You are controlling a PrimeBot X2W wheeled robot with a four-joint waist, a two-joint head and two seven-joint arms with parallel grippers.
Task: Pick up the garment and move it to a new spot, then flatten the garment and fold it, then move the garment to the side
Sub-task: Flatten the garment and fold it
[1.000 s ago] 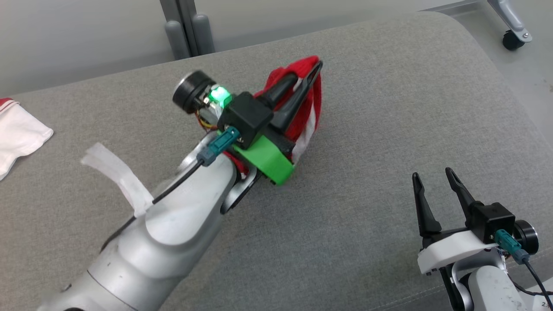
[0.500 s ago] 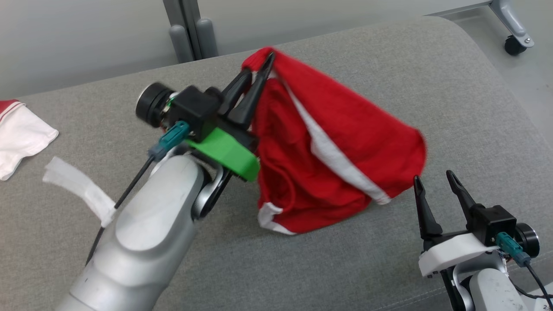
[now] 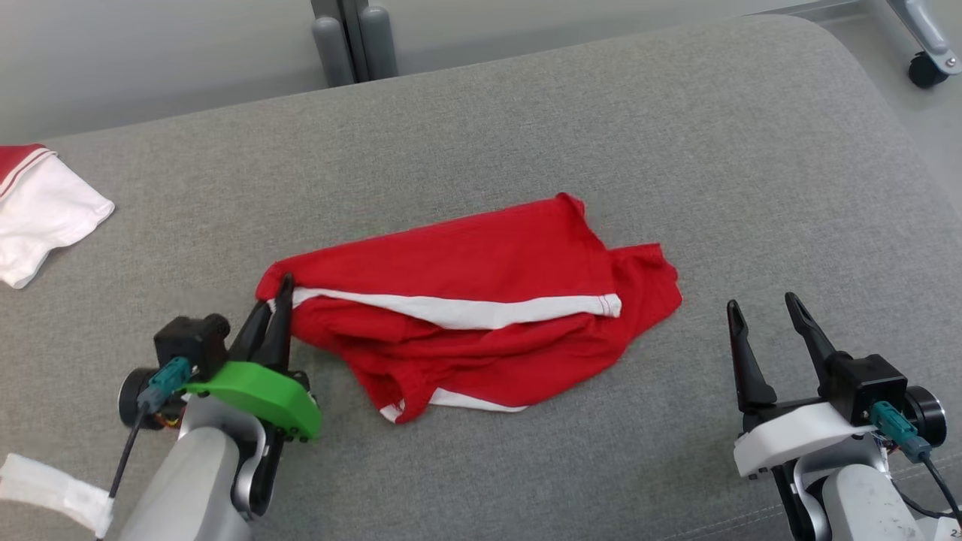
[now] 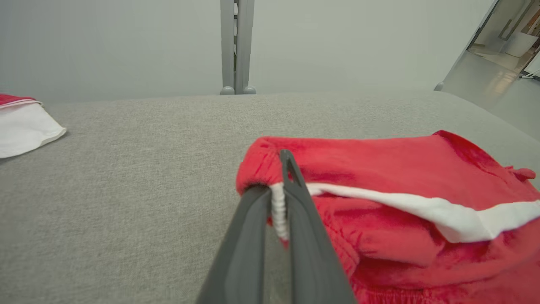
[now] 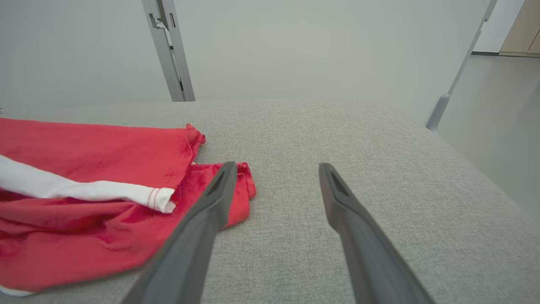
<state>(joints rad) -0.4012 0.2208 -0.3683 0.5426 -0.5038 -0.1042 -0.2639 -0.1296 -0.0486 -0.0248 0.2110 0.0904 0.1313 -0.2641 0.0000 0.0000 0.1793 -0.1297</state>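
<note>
While your left gripper [image 3: 276, 297] is pinched shut on the garment [image 3: 481, 278] at its white-trimmed left corner, your right gripper [image 3: 762, 302] stands open over bare cushion [image 3: 526, 113] near the other end. You have free cushion on every side. The red garment lies mid-cushion, rumpled and doubled over, well apart from a white cloth [image 3: 45, 214].

A grey cushion [image 3: 676, 135] bears a rumpled red garment [image 3: 481, 263] and, far left, a white cloth [image 3: 45, 218].

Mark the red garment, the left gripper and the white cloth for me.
red garment [image 3: 481, 252], head view, its upper red panel
left gripper [image 3: 279, 293], head view, between its fingertips at the garment's corner
white cloth [image 3: 46, 218], head view, its white middle
</note>
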